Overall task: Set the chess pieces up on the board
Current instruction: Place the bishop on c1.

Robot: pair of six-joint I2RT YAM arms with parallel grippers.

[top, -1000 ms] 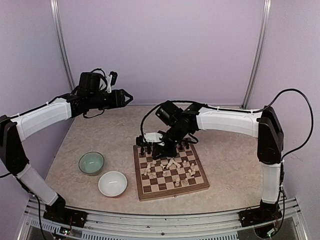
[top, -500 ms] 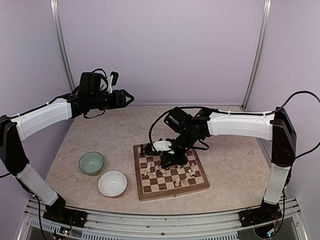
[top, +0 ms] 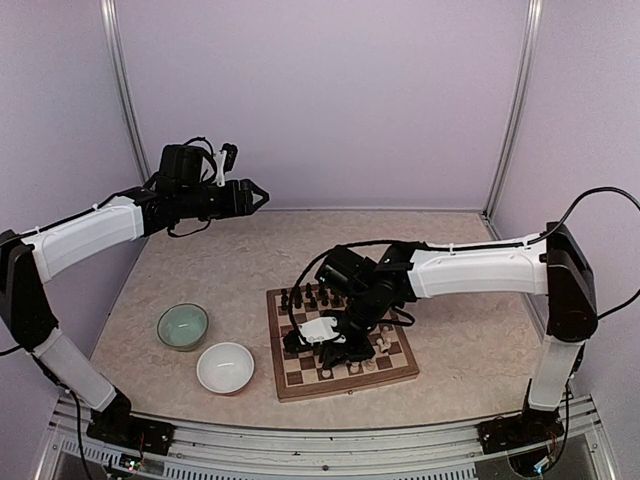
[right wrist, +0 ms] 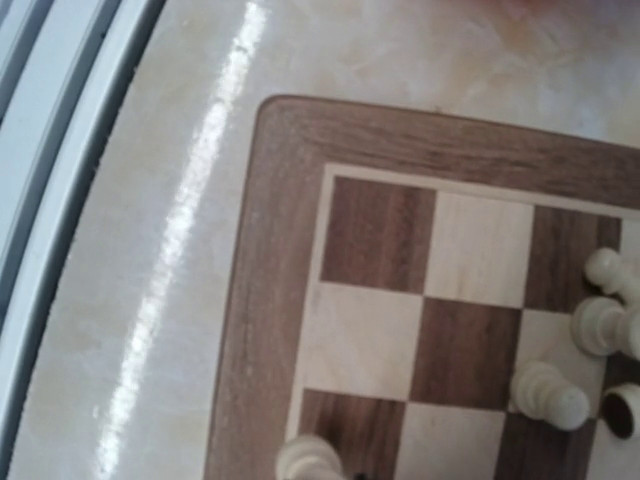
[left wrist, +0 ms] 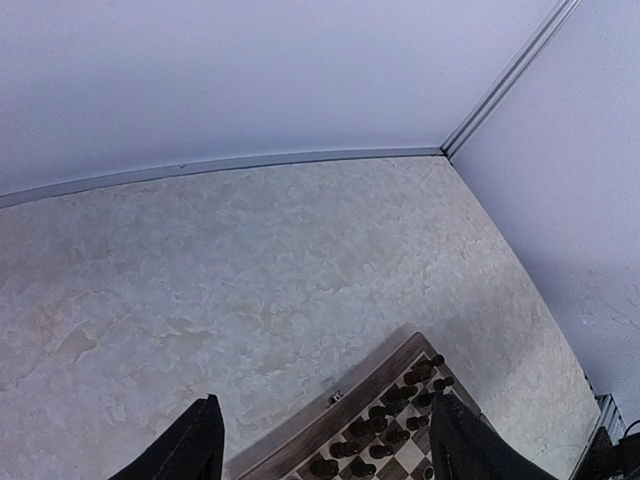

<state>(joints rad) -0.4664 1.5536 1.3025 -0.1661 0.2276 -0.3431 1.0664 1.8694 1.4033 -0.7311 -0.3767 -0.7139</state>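
The board lies in the middle of the table. Dark chess pieces line its far edge and cream chess pieces stand scattered on its near right. My right gripper hangs low over the board's near left corner, shut on a cream chess piece. The right wrist view shows that corner of the board, with other cream pieces to the right. My left gripper is held high at the back left, open and empty. Its view looks down on the board's far border and dark pieces.
A green bowl and a white bowl stand left of the board. Metal frame posts and lilac walls close in the table at the back and sides. A rail runs along the near edge.
My right arm has swung from the board's far left edge towards its near left corner, staying shut. The left arm has held its place.
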